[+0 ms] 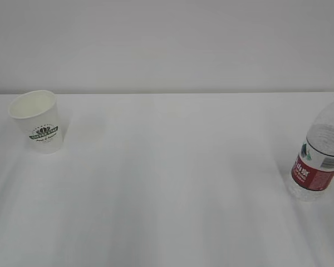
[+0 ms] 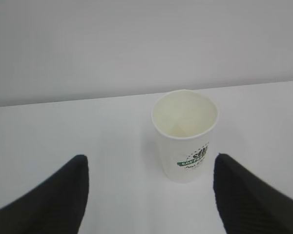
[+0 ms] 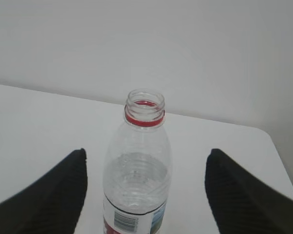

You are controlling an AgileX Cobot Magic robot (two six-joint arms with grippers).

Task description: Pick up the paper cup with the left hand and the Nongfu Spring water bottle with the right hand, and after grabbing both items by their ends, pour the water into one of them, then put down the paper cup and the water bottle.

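Looking along the white table (image 1: 167, 183), I see no arms, only the Nongfu Spring water bottle (image 1: 322, 150) upright far right and the paper cup (image 1: 39, 121) upright far left. My right hand (image 3: 145, 192) stands spread short of the uncapped bottle without touching. My left hand (image 2: 150, 195) stands spread, the cup just beyond.

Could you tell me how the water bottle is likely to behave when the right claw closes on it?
The water bottle looks thin and ribbed, so it may dent. It is uncapped and holds water, so squeezing or tipping could spill.
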